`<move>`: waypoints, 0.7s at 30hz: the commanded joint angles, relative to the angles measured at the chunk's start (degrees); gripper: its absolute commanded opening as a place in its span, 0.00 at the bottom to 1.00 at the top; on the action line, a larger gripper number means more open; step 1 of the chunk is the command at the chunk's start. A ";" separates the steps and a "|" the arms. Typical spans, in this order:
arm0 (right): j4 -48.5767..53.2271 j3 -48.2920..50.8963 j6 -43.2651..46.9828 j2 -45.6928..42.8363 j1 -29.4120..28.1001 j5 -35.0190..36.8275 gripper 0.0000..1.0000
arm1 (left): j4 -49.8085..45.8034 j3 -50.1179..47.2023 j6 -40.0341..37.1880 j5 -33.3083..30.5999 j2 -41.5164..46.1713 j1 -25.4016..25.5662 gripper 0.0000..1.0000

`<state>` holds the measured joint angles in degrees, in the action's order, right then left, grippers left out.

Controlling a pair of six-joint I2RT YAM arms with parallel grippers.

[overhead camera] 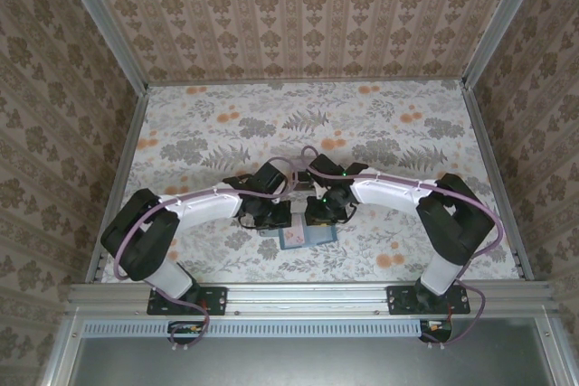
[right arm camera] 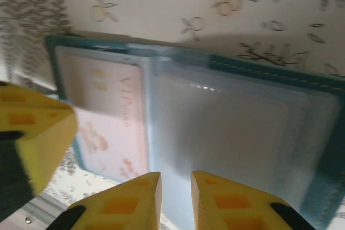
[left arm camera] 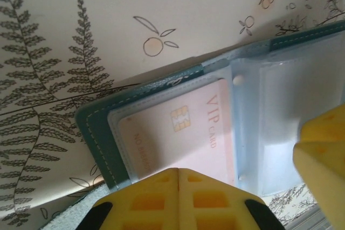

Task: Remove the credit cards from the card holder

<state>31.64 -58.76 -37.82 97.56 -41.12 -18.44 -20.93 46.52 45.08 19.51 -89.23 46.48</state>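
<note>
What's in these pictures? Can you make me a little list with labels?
Card holder: open on the flowery table
Card: pink, says VIP, tucked in a clear pocket
Left gripper: shut, at the card's edge
Right gripper: fingers slightly apart over the clear sleeves, grip unclear

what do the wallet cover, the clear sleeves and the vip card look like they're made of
Card holder cover: teal leather or faux leather, matte, with pale stitching along the edge. Sleeves: soft clear plastic, glossy, slightly cloudy, with glare. Credit card: likely rigid plastic, smooth pink, with a gold chip.
</note>
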 commanded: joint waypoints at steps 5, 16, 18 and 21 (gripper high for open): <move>-0.62 3.65 1.61 2.02 1.92 1.89 0.23 | -0.78 0.07 0.10 0.25 -0.31 -0.04 0.07; 2.35 1.98 1.20 -3.49 1.75 2.67 0.24 | -0.51 0.27 -0.21 0.71 -0.68 0.10 0.07; 2.55 1.31 0.66 -4.91 1.67 1.80 0.24 | -0.19 0.10 -0.17 0.71 -0.97 0.12 0.07; 1.36 0.34 -0.42 -5.94 1.23 -0.63 0.25 | 0.35 -0.35 -0.16 0.71 -1.52 0.10 0.06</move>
<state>32.05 -56.45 -37.45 93.73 -39.38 -17.69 -20.78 46.52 45.06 19.70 -89.58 46.48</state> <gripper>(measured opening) 0.247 0.071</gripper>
